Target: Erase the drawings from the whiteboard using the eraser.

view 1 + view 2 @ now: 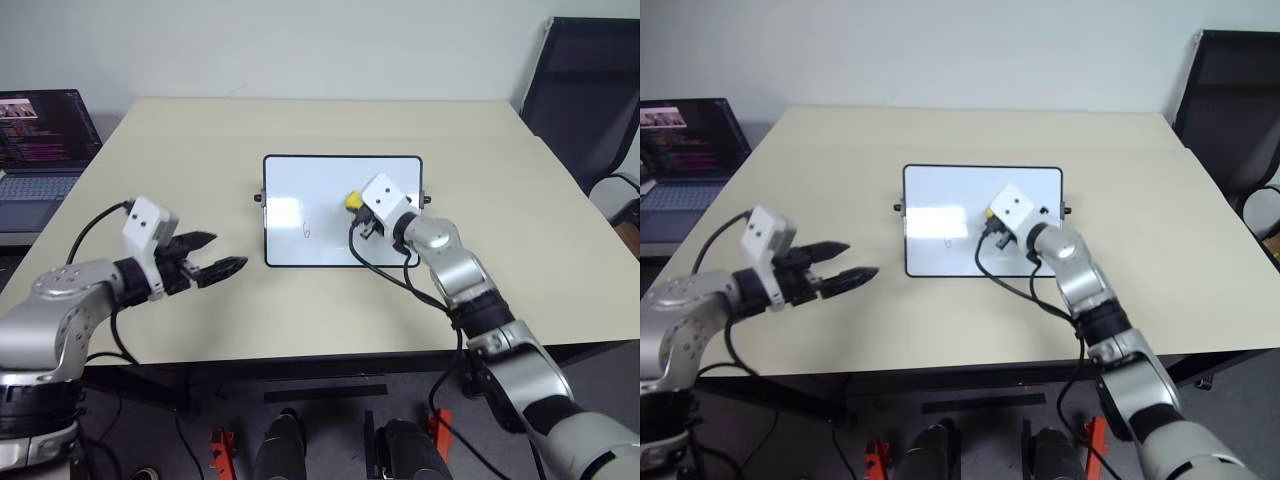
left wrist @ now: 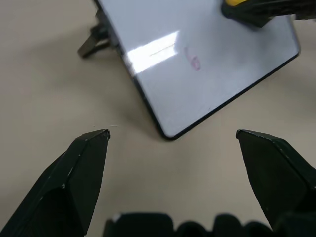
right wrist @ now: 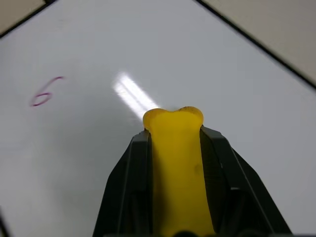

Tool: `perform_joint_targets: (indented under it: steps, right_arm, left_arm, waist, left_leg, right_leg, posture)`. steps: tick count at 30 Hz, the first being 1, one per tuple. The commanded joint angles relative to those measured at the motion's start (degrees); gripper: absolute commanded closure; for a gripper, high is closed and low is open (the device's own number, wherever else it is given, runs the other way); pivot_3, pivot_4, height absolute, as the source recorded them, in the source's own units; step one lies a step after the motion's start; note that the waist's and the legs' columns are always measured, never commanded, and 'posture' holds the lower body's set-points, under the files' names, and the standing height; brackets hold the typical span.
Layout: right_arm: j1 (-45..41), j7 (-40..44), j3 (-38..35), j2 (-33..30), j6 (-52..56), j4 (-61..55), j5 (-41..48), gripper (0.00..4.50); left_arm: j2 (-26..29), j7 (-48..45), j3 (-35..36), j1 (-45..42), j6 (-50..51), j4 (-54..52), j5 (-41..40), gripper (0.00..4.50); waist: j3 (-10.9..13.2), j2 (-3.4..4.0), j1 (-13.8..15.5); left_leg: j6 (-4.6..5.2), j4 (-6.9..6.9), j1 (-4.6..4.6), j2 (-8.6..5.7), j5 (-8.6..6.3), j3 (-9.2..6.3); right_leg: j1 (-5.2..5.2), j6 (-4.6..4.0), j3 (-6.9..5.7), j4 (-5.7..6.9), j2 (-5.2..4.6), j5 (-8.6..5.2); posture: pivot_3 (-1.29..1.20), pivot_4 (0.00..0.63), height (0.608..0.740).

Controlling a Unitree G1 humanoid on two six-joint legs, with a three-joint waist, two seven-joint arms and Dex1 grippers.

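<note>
Whiteboard (image 1: 330, 215) propped at a tilt near the middle of the beige tabletop (image 1: 200, 130). One reddish "6" drawing (image 1: 306, 230) left on its near-left part. Right end effector (image 3: 174, 129) clamped on the yellow eraser (image 3: 177, 168), poised over the board's right half, to the right of the "6". Left end effector (image 1: 218, 254) spread wide, empty, above the tabletop to the left of the board. Open laptop (image 1: 40, 140) far left.

Yellow eraser (image 3: 177, 168), glossy white whiteboard (image 1: 320, 180) black-framed, reddish drawings (image 3: 45, 92)
</note>
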Motion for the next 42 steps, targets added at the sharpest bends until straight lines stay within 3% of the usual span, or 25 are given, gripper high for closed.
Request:
perform_joint_targets:
  steps: [1,9,17,35,42]
  right_arm:
    - [3.4,3.6,-1.6,-0.8,6.1,-13.7,5.0,3.51]
    - [12.6,7.1,2.1,-5.5,15.2,-30.4,8.0,3.51]
    - [14.0,6.1,7.3,-4.7,14.3,-31.1,6.6,3.51]
    - [1.6,1.4,12.3,1.1,1.3,-10.4,-3.4,3.51]
    - [-7.5,-3.8,11.6,5.0,-6.4,5.2,-7.5,3.51]
  left_arm:
    - [0.6,-0.3,3.8,2.0,-1.3,-2.4,-1.1,0.00]
    - [-0.8,0.7,5.2,6.6,-1.5,-5.7,-2.0,0.00]
    - [-1.3,1.7,5.4,7.3,-1.0,-7.8,-2.5,0.00]
    - [0.1,0.7,2.8,6.1,-1.1,-9.4,-1.8,0.00]
    - [0.2,0.3,1.8,5.2,-1.1,-9.2,-1.5,0.00]
  waist:
    - [0.0,0.01,0.0]
    - [0.0,0.03,0.0]
    - [0.0,0.01,0.0]
    - [0.0,0.01,-0.1]
    - [0.0,0.01,-0.1]
  left_leg:
    - [-0.10,-0.02,-0.06,0.01,-0.07,-0.01]
    - [-0.51,-0.10,0.00,0.08,-0.37,-0.02]
    - [-0.53,0.10,0.08,0.12,-0.38,-0.01]
    - [-0.53,0.09,0.07,0.12,-0.38,-0.01]
    - [-0.53,0.09,0.09,0.12,-0.37,-0.01]
  right_leg:
    - [-0.07,0.08,-0.01,0.17,0.03,-0.10]
    - [-0.04,0.19,-0.09,0.23,0.11,-0.84]
    - [-0.02,-0.09,-0.06,0.24,0.09,-0.95]
    - [0.02,-0.02,-0.06,0.27,0.14,-0.91]
    - [0.03,0.15,-0.05,0.29,0.16,-0.80]
  posture:
    - [0.00,0.150,0.740]
    - [0.00,0.150,0.740]
    - [0.00,0.150,0.740]
    - [0.00,0.150,0.740]
    - [0.00,0.150,0.740]
